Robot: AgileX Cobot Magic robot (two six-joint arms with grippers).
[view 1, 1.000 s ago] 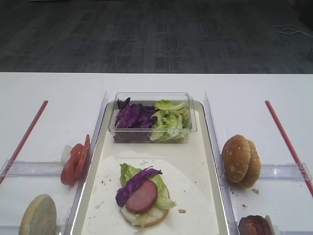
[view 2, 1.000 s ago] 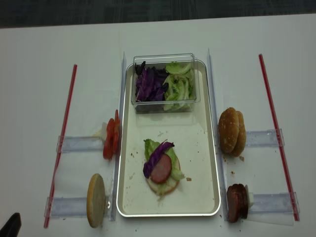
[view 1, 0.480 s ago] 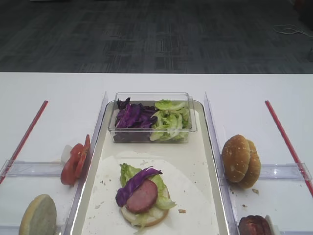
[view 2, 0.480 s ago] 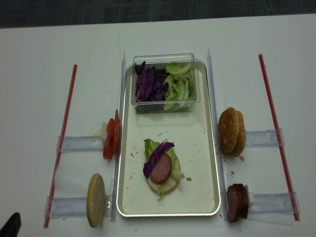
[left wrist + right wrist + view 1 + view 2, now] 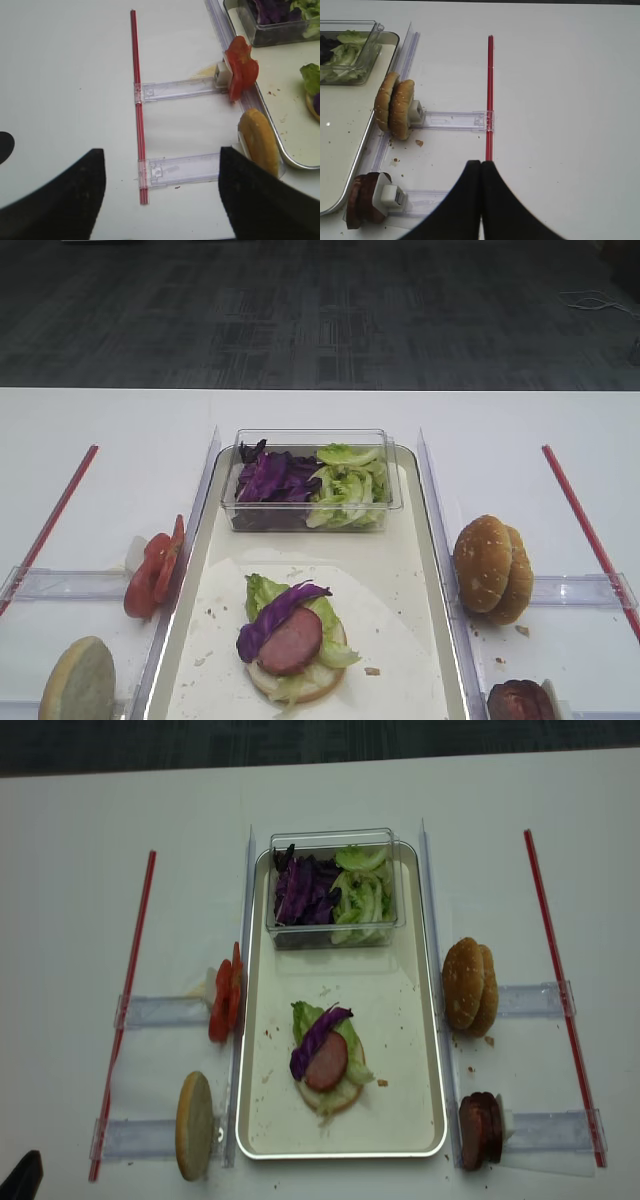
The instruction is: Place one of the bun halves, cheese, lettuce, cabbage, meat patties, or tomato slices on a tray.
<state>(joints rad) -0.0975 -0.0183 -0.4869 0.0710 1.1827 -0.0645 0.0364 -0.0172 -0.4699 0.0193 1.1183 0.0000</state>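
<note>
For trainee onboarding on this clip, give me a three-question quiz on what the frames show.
1. True or false: the cabbage lies across the patty on the tray.
2. Where do the tomato slices stand? A in the clear box, B left of the tray, C right of it.
3. Fill in: the left hand is ___, the right hand shut.

Key: 1 true; 2 B; 3 open.

I'm looking at what reads as a lab or office test room, not a kitchen. The white desk (image 5: 110, 430) has a metal tray on it and is marked with red strips (image 5: 128, 995) and clear holders (image 5: 452, 120) fixed at set spots. Beyond it lies dark grey carpet tile (image 5: 320, 310), with a loose cable (image 5: 590, 302) on the floor.
</note>
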